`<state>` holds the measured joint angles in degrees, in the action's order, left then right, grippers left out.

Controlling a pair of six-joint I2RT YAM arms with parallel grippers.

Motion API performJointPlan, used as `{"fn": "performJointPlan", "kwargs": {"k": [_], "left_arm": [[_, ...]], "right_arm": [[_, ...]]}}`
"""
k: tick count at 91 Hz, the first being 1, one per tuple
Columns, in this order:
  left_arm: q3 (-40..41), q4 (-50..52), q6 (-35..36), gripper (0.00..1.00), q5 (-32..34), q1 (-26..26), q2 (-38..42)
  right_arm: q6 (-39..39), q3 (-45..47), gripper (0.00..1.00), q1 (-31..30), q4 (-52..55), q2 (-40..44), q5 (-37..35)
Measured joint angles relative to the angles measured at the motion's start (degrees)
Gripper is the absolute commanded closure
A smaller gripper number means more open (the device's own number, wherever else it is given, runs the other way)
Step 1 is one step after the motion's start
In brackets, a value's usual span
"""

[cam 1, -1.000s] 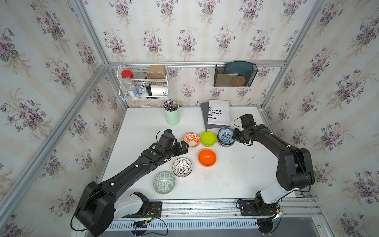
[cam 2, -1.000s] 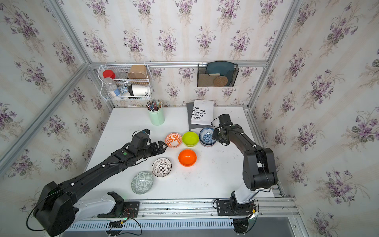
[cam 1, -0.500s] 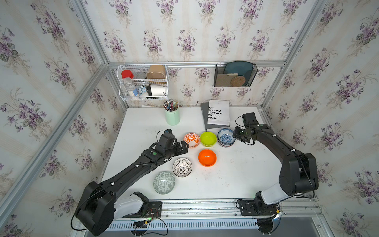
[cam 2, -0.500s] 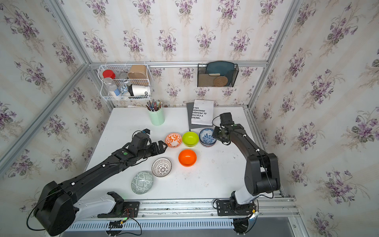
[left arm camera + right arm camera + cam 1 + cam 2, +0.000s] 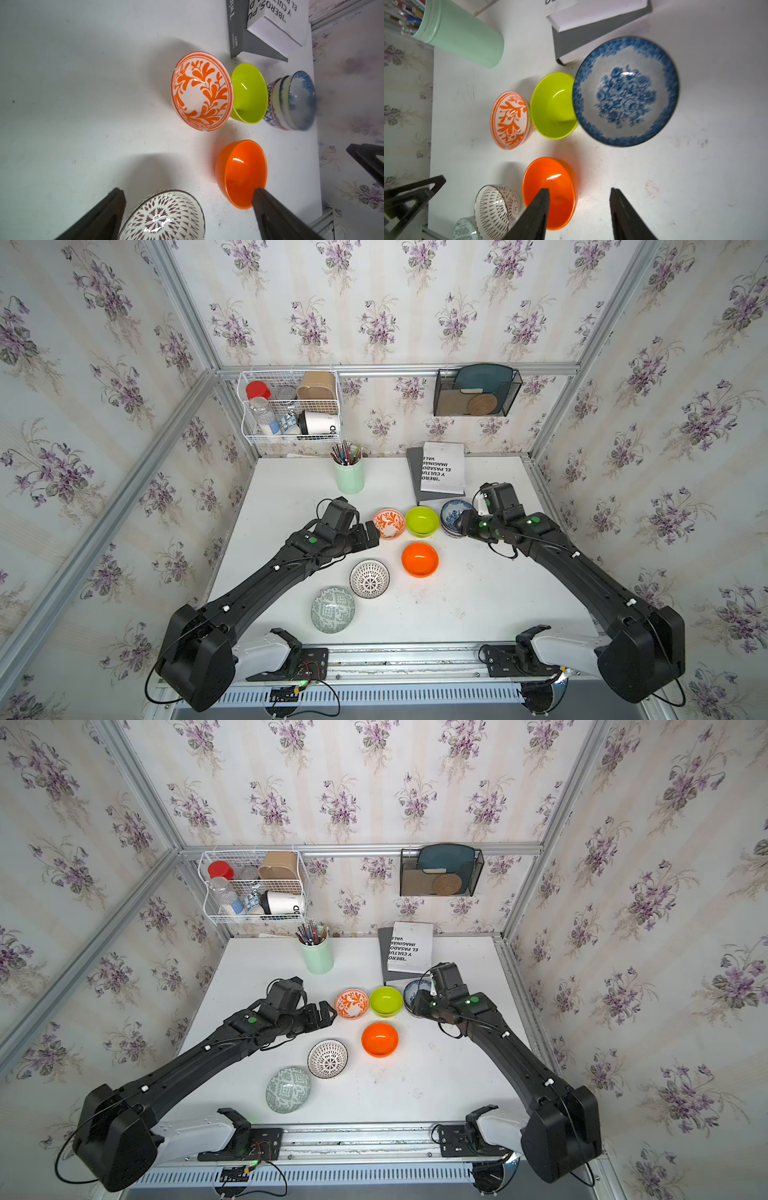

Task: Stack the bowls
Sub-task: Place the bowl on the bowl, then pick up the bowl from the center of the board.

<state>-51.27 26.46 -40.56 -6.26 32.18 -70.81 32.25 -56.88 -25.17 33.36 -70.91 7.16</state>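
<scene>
See the orange-white leaf bowl (image 5: pixel 388 523) just right of the left gripper (image 5: pixel 371 534), spread wide and empty, at the centre of both top views, with the lime bowl (image 5: pixel 422 521) next right and the blue-floral stack (image 5: pixel 452 514) closing the row. Find the right gripper (image 5: pixel 579 190) partly spread with nothing between its tips, at that stack's right edge. Judge the left gripper the nearer tool for the leaf bowl, rim straight ahead of the jaws.

White book (image 5: pixel 443 467) reads "EL PASADO" and "IMAGINAR"; white cup (image 5: pixel 319 423) shows "OD".
</scene>
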Motion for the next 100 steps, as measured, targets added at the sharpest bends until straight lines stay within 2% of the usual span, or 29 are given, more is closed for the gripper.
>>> {"fn": "performJointPlan", "kwargs": {"k": [20, 44, 71, 100], "left_arm": [[2.7, 3.2, 0.0, 0.00, -1.3, -1.9, 3.3], [5.5, 2.0, 0.0, 0.00, -2.8, -2.6, 4.0], [6.4, 0.7, -0.1, 0.00, -3.6, -3.5, 4.4], [6.6, -0.9, 0.0, 0.00, -5.2, -4.5, 3.4]], "right_arm": [[5.0, 3.1, 0.40, -11.0, -1.8, -0.4, -1.5], [8.3, 4.4, 0.40, -17.6, -3.5, -6.3, -4.4], [11.0, 5.1, 0.40, -19.1, -4.5, -10.9, -6.6], [12.3, 6.0, 0.47, -19.1, -5.2, -12.9, -8.3]]}}
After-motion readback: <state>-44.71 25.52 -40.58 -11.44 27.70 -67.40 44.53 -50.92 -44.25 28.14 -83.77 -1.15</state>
